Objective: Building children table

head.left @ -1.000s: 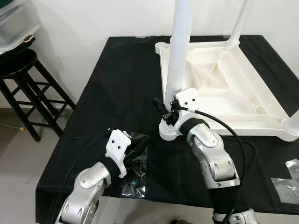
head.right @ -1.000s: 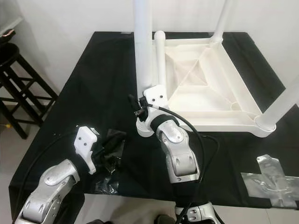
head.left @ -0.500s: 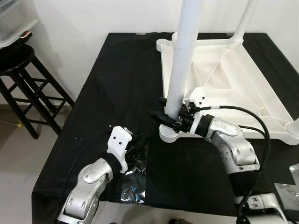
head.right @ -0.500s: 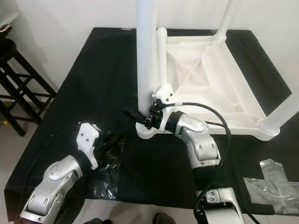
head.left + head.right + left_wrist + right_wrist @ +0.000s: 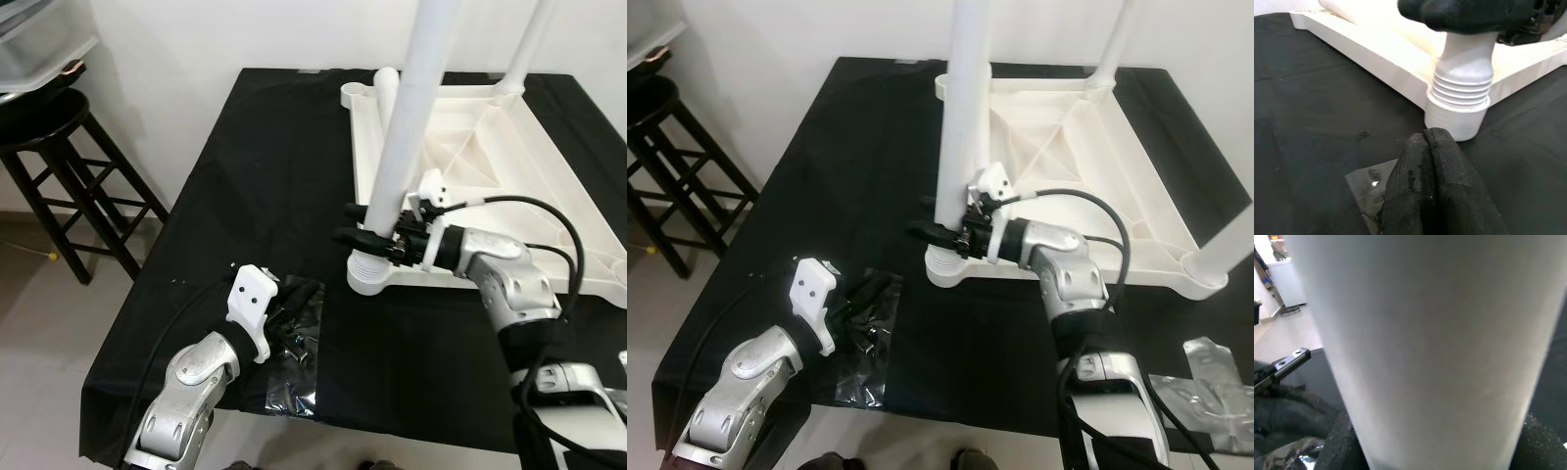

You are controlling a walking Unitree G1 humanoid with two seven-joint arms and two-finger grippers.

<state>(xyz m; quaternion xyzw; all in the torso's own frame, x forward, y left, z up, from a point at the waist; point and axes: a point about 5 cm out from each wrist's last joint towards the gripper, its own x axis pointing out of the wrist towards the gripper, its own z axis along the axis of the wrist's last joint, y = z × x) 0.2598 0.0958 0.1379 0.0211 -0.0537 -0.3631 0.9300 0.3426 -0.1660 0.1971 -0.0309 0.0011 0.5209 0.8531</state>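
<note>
Head views: the right gripper (image 5: 377, 235) clasps the white leg (image 5: 409, 147) low down, just above its ribbed end, which sits in the corner socket (image 5: 370, 277) of the upturned tabletop (image 5: 470, 166) on the black table (image 5: 245, 176). The step in hand looks like screwing this leg home; next it likely calls for a release, a fresh grip and another turn, with the leg kept upright. 2 more legs stand at the right-hand corners. The left gripper (image 5: 286, 318) rests near its side of the socket on a plastic bag (image 5: 294, 362). A black stool (image 5: 49, 147) stands well off beyond it.

Left wrist view: the left fingers (image 5: 1432, 196) are pressed together, holding nothing, just short of the socket, over the bag.

Right wrist view: the leg lies close between the right fingers (image 5: 1337, 445).
</note>
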